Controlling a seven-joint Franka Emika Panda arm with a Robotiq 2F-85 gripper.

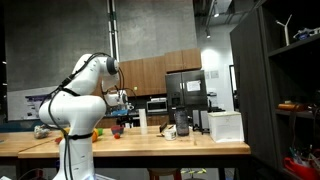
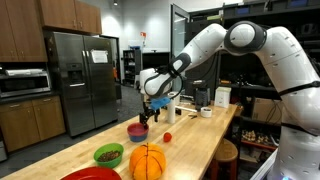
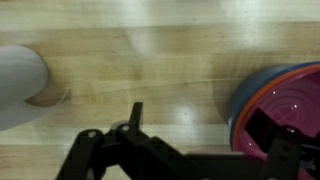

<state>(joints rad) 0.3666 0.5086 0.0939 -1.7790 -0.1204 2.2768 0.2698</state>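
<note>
My gripper point(image 2: 150, 108) hangs open just above the wooden counter, with nothing between its fingers. A magenta bowl with a blue outside point(image 2: 137, 130) sits right below it and slightly to one side. In the wrist view the same bowl point(image 3: 292, 95) fills the right edge, and one dark fingertip point(image 3: 262, 122) overlaps its inside. The other fingertip point(image 3: 136, 110) stands over bare wood. The gripper point(image 3: 199, 116) spans the bowl's rim. In an exterior view the gripper point(image 1: 120, 100) shows small, above the bowl point(image 1: 117, 130).
A white paper towel roll point(image 2: 170, 113) stands just behind the gripper and shows as a white blur point(image 3: 18, 85) in the wrist view. Nearer the camera lie a small red object point(image 2: 167, 137), a green bowl point(image 2: 108, 154), an orange ball point(image 2: 147, 161) and a red bowl point(image 2: 90, 175). A white box point(image 1: 225, 125) stands farther along the counter.
</note>
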